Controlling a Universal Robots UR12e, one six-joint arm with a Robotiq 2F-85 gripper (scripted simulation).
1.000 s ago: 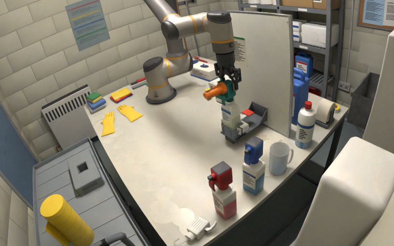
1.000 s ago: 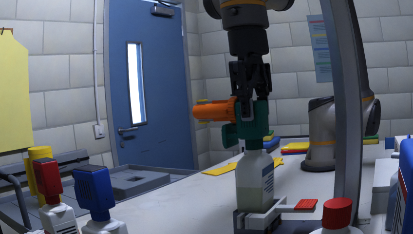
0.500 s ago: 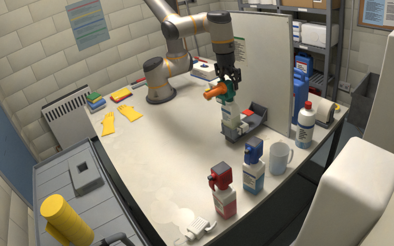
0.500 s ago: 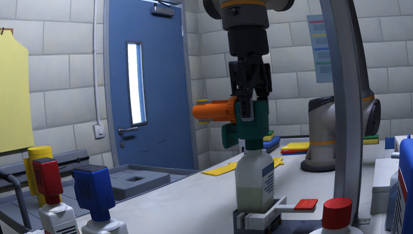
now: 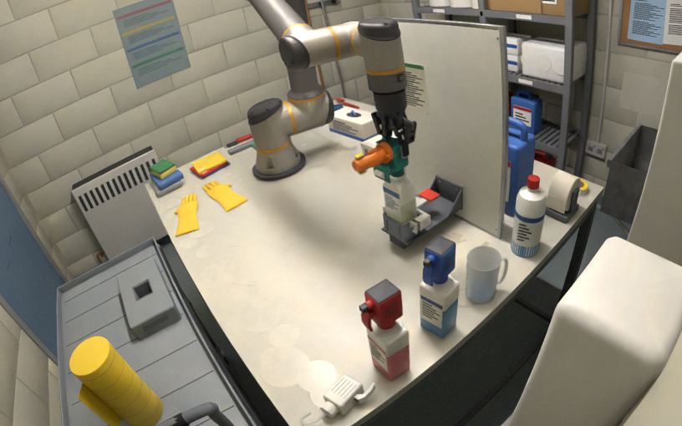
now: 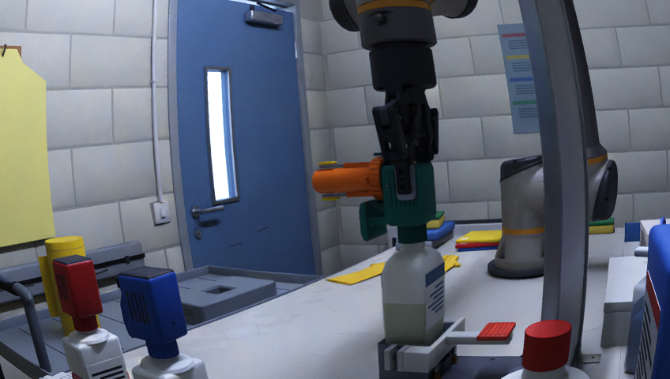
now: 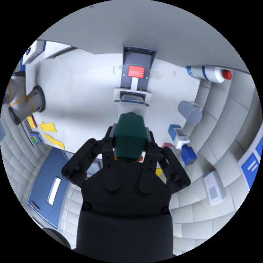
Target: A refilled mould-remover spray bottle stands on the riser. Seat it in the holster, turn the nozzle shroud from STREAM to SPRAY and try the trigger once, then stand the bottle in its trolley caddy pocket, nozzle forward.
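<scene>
The foot of the mould-remover bottle (image 5: 399, 199) is hidden inside the grey holster (image 5: 421, 215), where it stands upright near the white partition. Its green spray head (image 6: 408, 195) carries an orange nozzle shroud (image 6: 347, 179) that points away from the partition, toward the blue door. My gripper (image 7: 130, 137) comes straight down and is closed on the green spray head (image 7: 129, 141), just behind the shroud collar. The holster's red-tipped lever (image 6: 495, 330) sticks out on the partition side. The grey caddy pocket (image 5: 146, 296) sits on the trolley at the bench's near left corner.
The white partition (image 5: 455, 120) stands right behind the holster. A blue-headed bottle (image 5: 439, 286), a red-headed bottle (image 5: 385, 329), a mug (image 5: 482, 274) and a red-capped bottle (image 5: 528, 217) crowd the front right of the bench. Yellow gloves (image 5: 206, 203) lie left; a yellow roll (image 5: 115, 384) stands on the trolley.
</scene>
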